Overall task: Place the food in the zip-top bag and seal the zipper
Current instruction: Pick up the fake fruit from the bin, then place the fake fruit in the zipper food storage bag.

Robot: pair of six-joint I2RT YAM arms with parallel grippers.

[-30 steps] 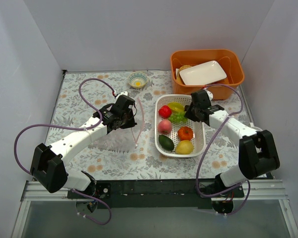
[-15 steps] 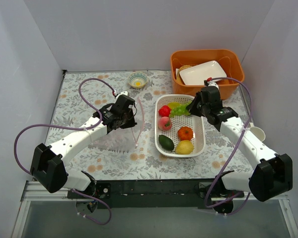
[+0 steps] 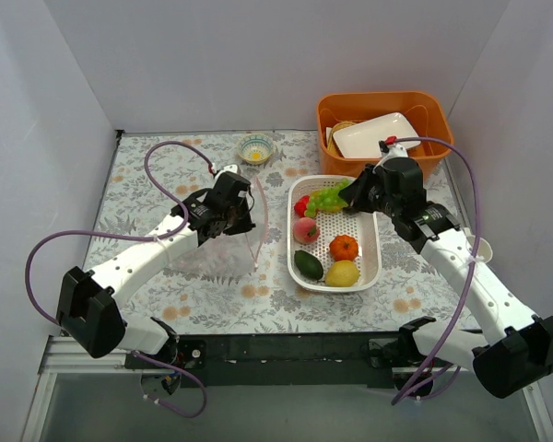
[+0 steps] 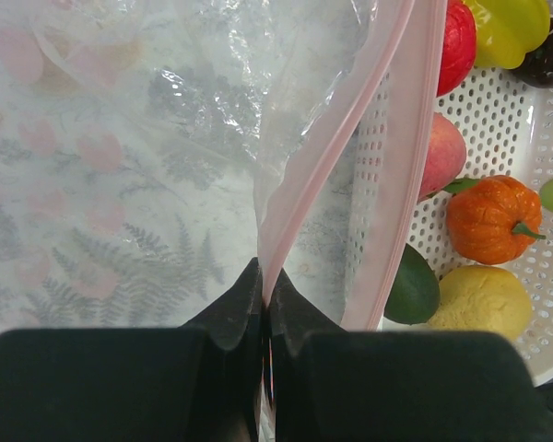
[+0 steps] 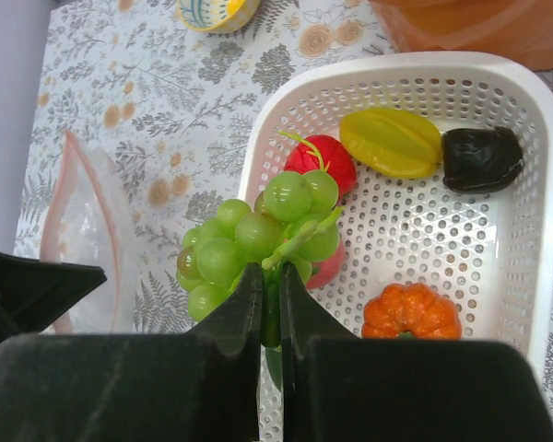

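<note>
My right gripper (image 5: 270, 276) is shut on the bunch of green grapes (image 5: 258, 241) and holds it above the white basket's (image 3: 370, 262) back end; the bunch also shows in the top view (image 3: 327, 198). In the basket lie a red fruit (image 5: 321, 164), a yellow fruit (image 5: 390, 141), a dark fruit (image 5: 482, 157), an orange one (image 5: 411, 313), a pink one (image 3: 304, 231), the avocado (image 3: 308, 264) and a second yellow one (image 3: 343, 273). My left gripper (image 4: 264, 281) is shut on the pink zipper (image 4: 300, 189) strip of the clear zip-top bag (image 3: 223, 250), holding its mouth open beside the basket.
An orange bin (image 3: 430, 131) with a white plate (image 3: 376, 134) stands at the back right. A small patterned bowl (image 3: 255, 148) sits at the back centre. A white cup (image 3: 480, 247) stands near the right wall.
My right gripper has lifted the grapes out of the basket and moved back and up. The left gripper and bag have barely moved.
</note>
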